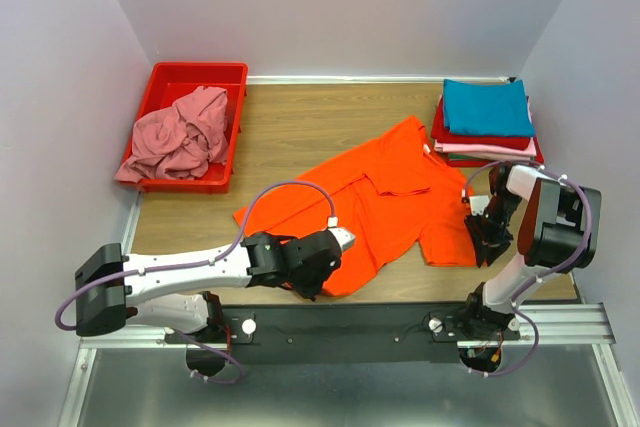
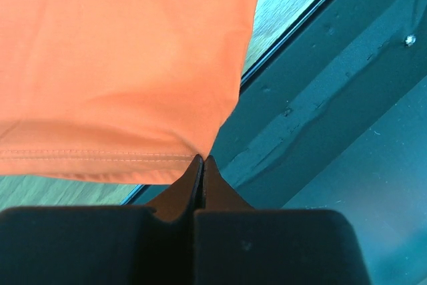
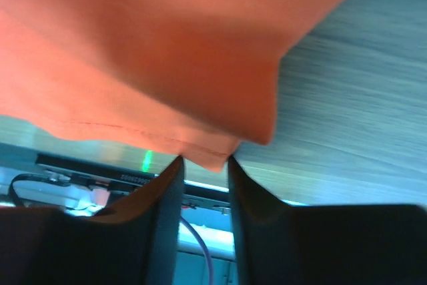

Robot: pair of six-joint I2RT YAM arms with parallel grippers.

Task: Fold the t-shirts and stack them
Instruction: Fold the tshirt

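Observation:
A bright orange t-shirt [image 1: 390,197] lies spread and creased across the middle of the wooden table. My left gripper [image 1: 318,277] is shut at the shirt's near left hem corner; the left wrist view shows the jaws [image 2: 202,158] pressed together on the corner of the hem [image 2: 120,65]. My right gripper [image 1: 487,237] is at the near right corner. Its jaws [image 3: 205,159] stand apart with the orange corner [image 3: 153,51] hanging between the tips. A dusty pink t-shirt [image 1: 180,137] lies crumpled in the bin. A teal t-shirt [image 1: 487,107] tops a folded stack over pale pink [image 1: 480,147] and red [image 1: 437,127] layers.
The red plastic bin [image 1: 195,71] stands at the back left against the wall. The folded stack sits at the back right corner. A dark metal rail [image 1: 350,322] runs along the table's near edge, also in the left wrist view [image 2: 333,98]. White walls close three sides.

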